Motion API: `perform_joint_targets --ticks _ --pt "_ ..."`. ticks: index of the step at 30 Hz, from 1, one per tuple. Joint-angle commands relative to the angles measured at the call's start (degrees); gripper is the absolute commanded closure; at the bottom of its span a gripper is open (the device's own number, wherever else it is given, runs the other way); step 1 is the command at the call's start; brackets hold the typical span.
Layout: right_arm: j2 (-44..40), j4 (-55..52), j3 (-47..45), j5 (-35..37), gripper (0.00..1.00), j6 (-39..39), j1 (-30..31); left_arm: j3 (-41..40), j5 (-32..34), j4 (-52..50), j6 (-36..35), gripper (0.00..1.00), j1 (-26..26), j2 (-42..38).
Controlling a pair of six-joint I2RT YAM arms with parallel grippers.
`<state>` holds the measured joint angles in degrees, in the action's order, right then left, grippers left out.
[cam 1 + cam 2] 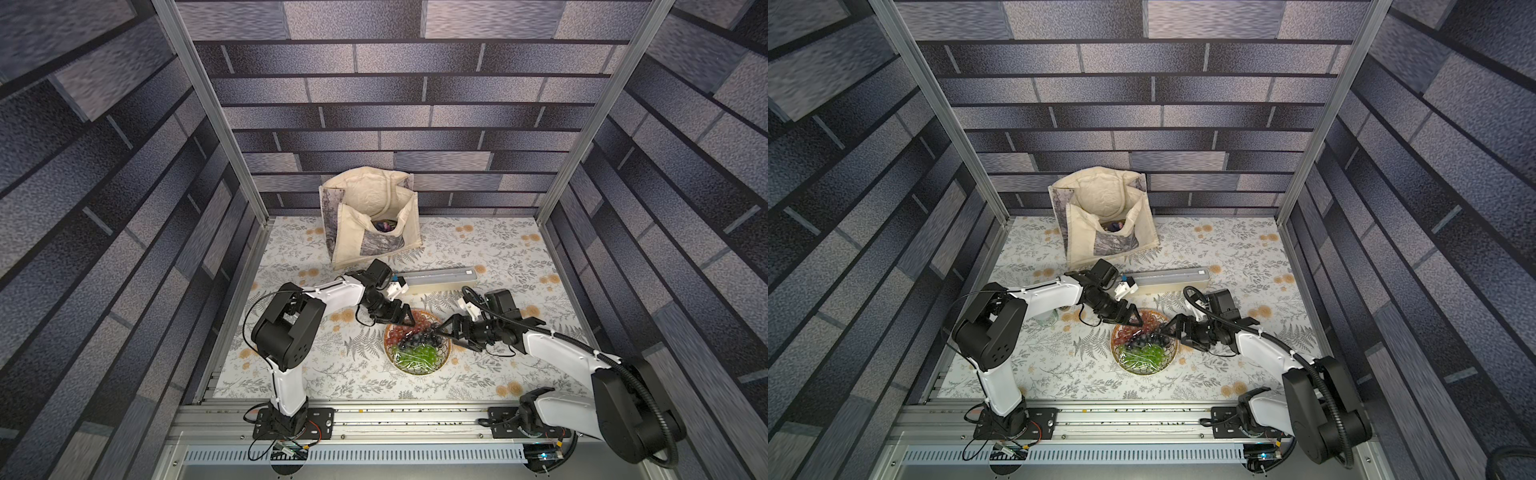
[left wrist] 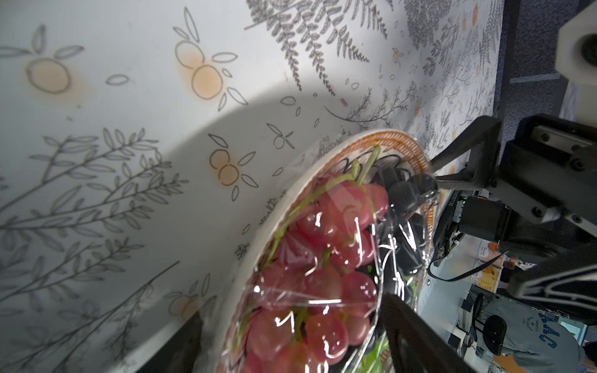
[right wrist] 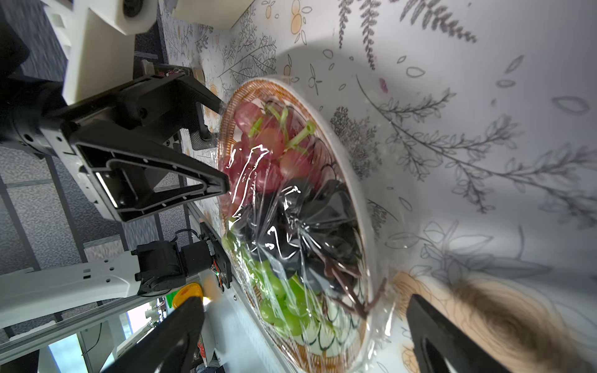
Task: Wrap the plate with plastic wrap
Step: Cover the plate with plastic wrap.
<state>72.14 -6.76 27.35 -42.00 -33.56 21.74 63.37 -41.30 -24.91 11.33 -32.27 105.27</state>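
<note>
cloth: floral print, grey ferns and orange blossoms, covers the table.
plate: on the cloth near the front edge, between both arms. Orange-gold patterned rim. green grapes nearest, dark grapes mid, red grapes farthest.
plastic wrap: crinkled, glossy, over all the grapes and down past the rim.
left gripper: jaws apart, nothing between them, tips at the rim on the red-grape side.
right gripper: jaws spread wide, nothing held, tips at the rim by the dark grapes.
dispenser box: long, cream and grey, flat, just behind the plate. Any print on it unreadable.
tote bag: cream, upright by the back wall, mouth open.
digit strip: on the right arm, too small to read.
shirt: grey, past the table edge, blue letters, looks like "AAC", rest cut off.
</note>
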Motion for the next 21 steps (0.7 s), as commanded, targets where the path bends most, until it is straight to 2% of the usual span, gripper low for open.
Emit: perform_joint_targets --ticks 1,4,6,10,14,17,21 --pt "2.65 8.25 -0.05 -1.72 0.0 -4.91 2.15 -1.13 -2.43 -0.94 0.08 0.18 -0.21 -1.89" --pt "5.79 14.1 0.42 -2.29 0.0 -8.17 4.05 -1.7 -3.75 -0.04 1.08 0.16 0.83 -2.41" --pt "7.58 21.86 -0.27 -2.59 0.0 -12.5 4.8 -2.64 -4.4 1.47 2.29 0.16 2.16 -3.34" --pt "9.79 26.3 0.34 -2.28 0.0 -15.16 5.2 -3.26 -2.39 1.03 2.78 0.15 4.17 -5.43" --pt "7.84 10.56 4.19 3.94 0.0 -8.01 4.99 -3.29 3.06 -2.62 1.33 0.14 5.69 -8.5" --pt "5.61 0.65 6.12 8.36 0.0 -3.9 4.44 -4.53 4.41 -3.39 1.26 0.15 6.82 -11.55" --pt "2.05 -5.19 6.54 9.58 0.0 -2.12 4.27 -5.74 5.13 -4.77 1.09 0.22 6.78 -15.24"
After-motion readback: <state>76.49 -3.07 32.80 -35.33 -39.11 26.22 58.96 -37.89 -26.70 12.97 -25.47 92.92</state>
